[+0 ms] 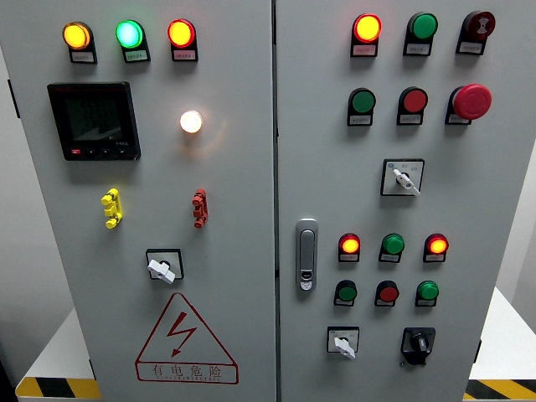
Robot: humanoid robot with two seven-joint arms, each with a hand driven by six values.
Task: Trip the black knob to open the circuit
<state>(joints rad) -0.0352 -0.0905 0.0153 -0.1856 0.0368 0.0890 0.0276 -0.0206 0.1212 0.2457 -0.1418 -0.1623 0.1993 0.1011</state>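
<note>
1. Neither of my hands is in the frame, so I cannot tell whether they are released or clenched.
2. The black knob (416, 344) sits at the lower right of the frame, on the right panel.
3. Just left of it is a white selector (342, 342); reaching in blind, I might turn that one instead.
4. Pushbuttons, such as the green button (428, 291), sit right above; a high approach could press one.

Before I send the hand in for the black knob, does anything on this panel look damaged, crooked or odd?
Nothing stands out. The black knob sits intact at the lower right of the right door, and the lamps, buttons and door handle look straight and whole. Neither hand is in view.
</note>
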